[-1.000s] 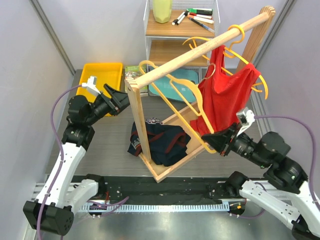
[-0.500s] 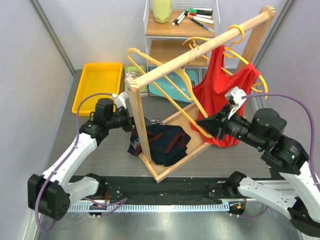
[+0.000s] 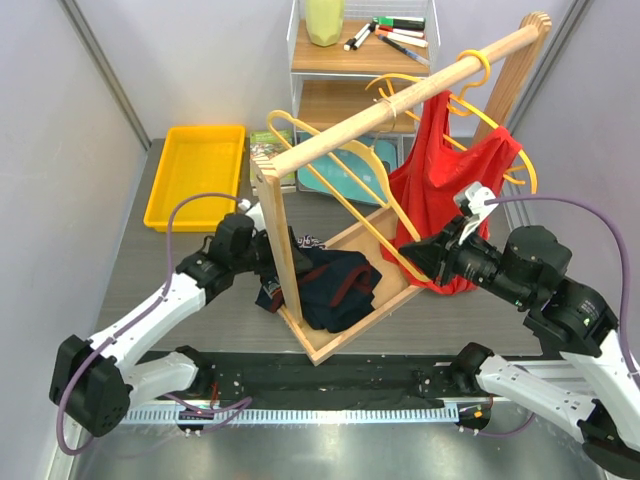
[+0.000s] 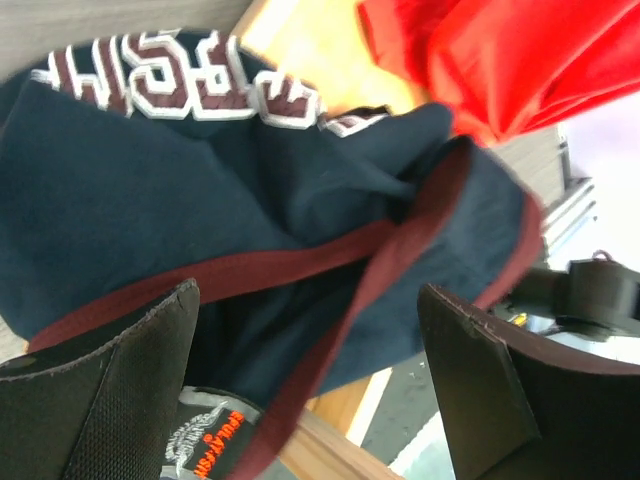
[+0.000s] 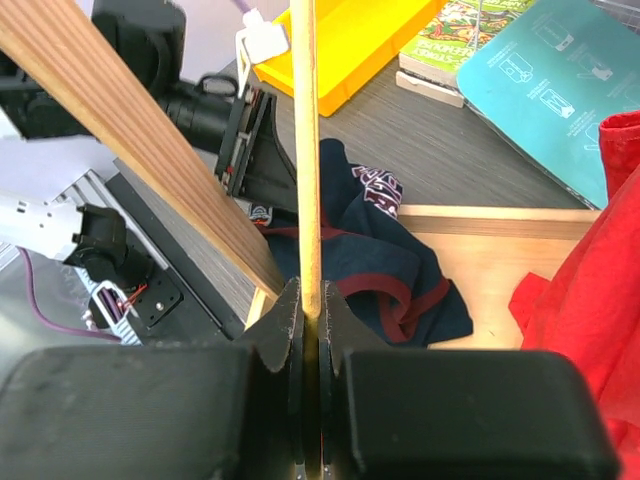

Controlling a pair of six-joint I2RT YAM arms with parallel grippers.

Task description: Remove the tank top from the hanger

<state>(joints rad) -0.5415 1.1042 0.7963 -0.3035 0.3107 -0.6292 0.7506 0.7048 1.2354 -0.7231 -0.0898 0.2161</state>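
Note:
A navy tank top (image 3: pixel 335 285) with maroon trim and white lettering lies crumpled on the wooden rack's base board. My left gripper (image 3: pixel 272 262) is low beside it, partly behind the rack's post. In the left wrist view that gripper (image 4: pixel 310 340) stands open, with the navy tank top (image 4: pixel 200 210) just beyond its fingertips and a maroon strap running between them. My right gripper (image 3: pixel 412 262) is shut on the lower end of a long yellow hanger (image 3: pixel 360 205). In the right wrist view the jaws (image 5: pixel 311 300) clamp the hanger (image 5: pixel 305 150) above the tank top (image 5: pixel 395 260).
A red garment (image 3: pixel 440 190) hangs on another yellow hanger from the slanted wooden rod (image 3: pixel 400 100). The rack's post (image 3: pixel 275 230) stands by my left gripper. A yellow tray (image 3: pixel 195 175) is at the back left. A shelf with markers (image 3: pixel 385 35) is behind.
My left arm has swung from the yellow tray down to the navy tank top, and its jaws have widened. My right gripper stays shut on the hanger, which has shifted a little.

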